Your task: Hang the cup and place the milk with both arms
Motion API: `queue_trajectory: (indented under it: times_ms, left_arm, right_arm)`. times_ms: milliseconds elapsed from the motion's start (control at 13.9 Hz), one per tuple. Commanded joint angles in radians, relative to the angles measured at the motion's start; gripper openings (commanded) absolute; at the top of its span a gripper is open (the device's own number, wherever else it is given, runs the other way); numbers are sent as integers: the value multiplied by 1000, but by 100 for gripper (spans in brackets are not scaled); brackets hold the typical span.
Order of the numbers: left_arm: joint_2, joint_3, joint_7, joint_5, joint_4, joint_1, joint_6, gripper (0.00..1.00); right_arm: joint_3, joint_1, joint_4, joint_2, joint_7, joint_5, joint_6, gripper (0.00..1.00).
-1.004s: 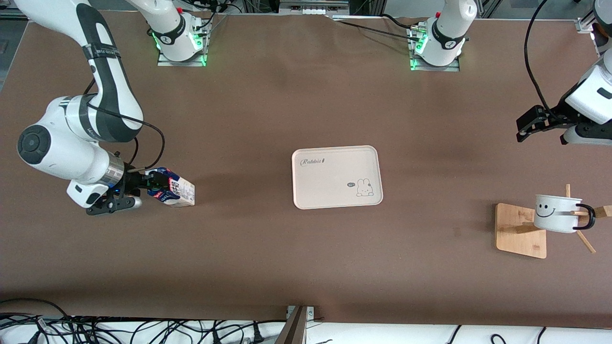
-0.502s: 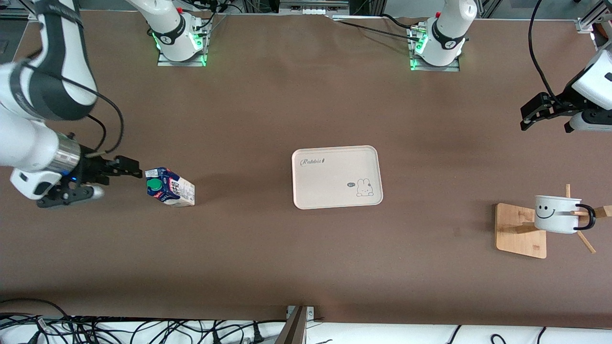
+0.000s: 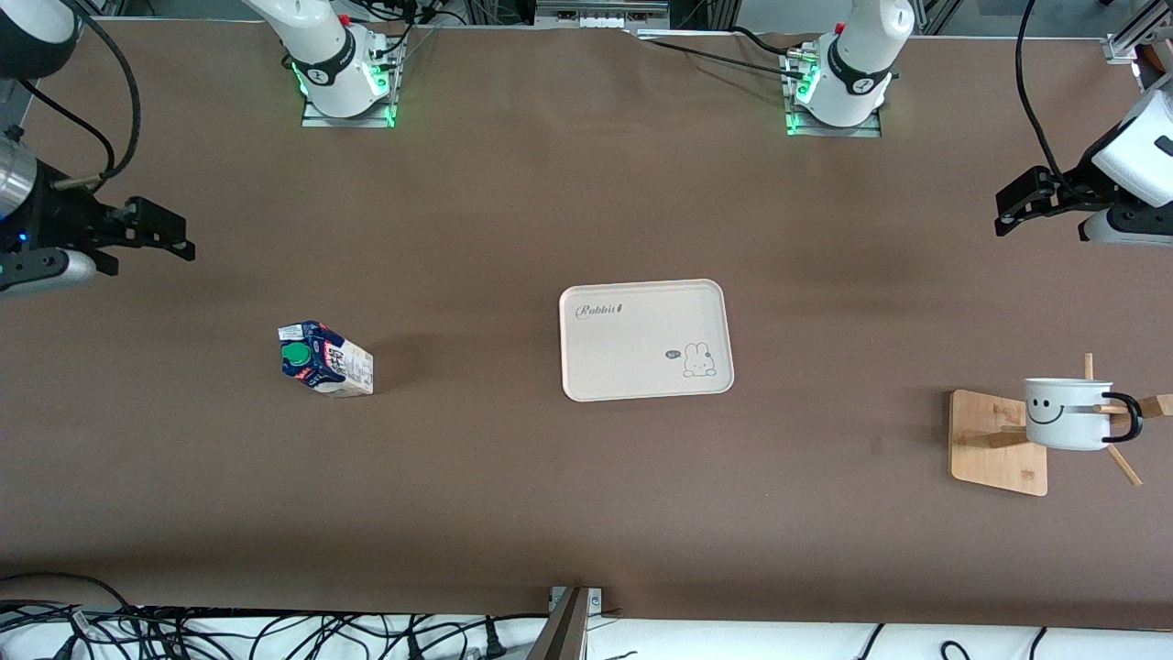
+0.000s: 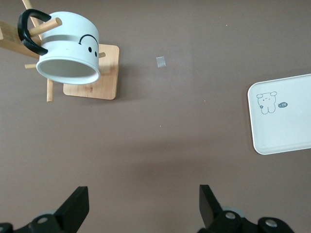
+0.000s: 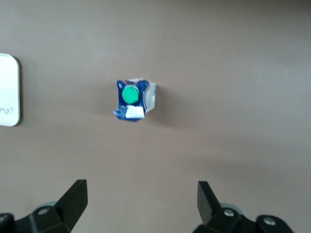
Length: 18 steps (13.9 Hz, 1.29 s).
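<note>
Brown and matte, the desk fills nearly the whole front view, with two white arm bases bolted along the edge farthest from the front camera.

Both arms are drawn out to the ends of the desk. The right claw hangs over bare desk at the right arm's end; its fingers stand wide apart with nothing between them. The left claw hangs over bare desk at the left arm's end, its fingers likewise spread wide and holding nothing.

Near the middle of the desk lies a pale tray with a small rabbit drawing in one corner; nothing lies in it.

At the left arm's end stands a wooden rack on a square base. The cup, white with a black smiley, hangs on one of the rack's pegs by its black loop handle, its mouth turned sideways.

The milk sits on the desk toward the right arm's end, well apart from the tray and from the right claw, its green cap facing the right wrist camera.
</note>
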Motion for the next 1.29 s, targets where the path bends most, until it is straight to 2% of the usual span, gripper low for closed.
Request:
queue_trajectory:
  times_ms: [0, 72, 287, 502, 1219]
  left_arm:
    - [-8, -1, 19, -6, 15, 2, -22, 100]
    - [-7, -2, 18, -6, 15, 2, -22, 100]
    - [-5, -2, 13, -14, 15, 4, -22, 100]
    - [-3, -4, 13, -14, 17, -1, -22, 100]
    - [-3, -4, 13, -14, 18, -1, -29, 100]
  right_arm:
    - [7, -2, -152, -113, 19, -36, 41, 100]
    - [7, -2, -186, -131, 17, -39, 66, 100]
    - [9, -1, -187, -119, 19, -64, 88, 100]
    - [12, 8, -138, -78, 16, -62, 77, 100]
    - [6, -5, -105, -62, 13, -49, 43, 100]
